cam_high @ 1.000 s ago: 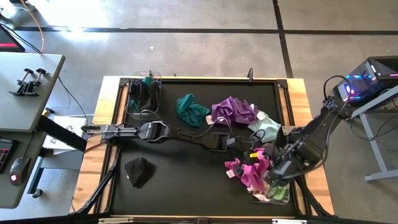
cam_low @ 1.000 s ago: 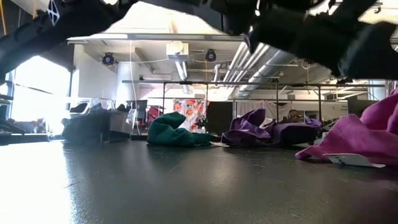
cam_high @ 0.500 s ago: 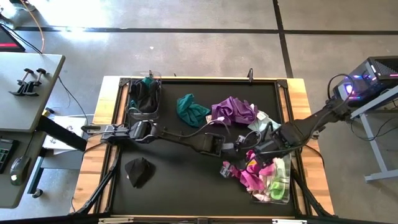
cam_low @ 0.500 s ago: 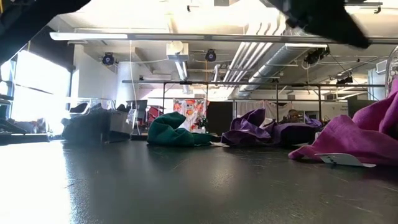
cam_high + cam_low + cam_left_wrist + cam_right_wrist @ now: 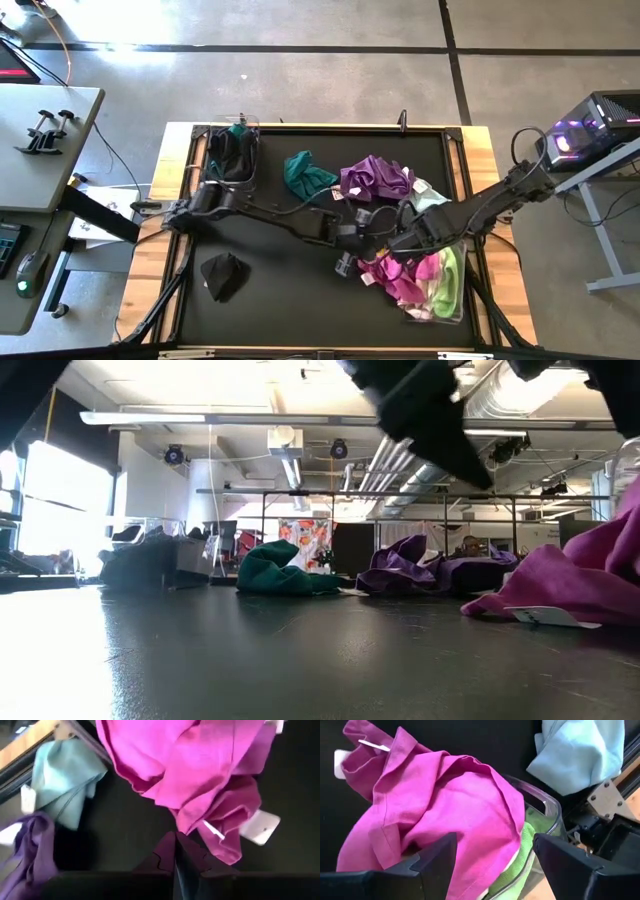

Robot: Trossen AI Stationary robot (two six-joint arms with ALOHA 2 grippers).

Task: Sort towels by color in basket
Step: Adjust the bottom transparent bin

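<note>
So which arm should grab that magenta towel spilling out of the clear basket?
Probably the right: its gripper is open over the magenta towel, while the left gripper looks shut beside it.

Clear bin [image 5: 547,810] contents mostly hidden under the magenta towel [image 5: 455,815] — only a lime green towel [image 5: 520,855] edge shows beside it; purple towel [image 5: 27,855] cut off.
</note>
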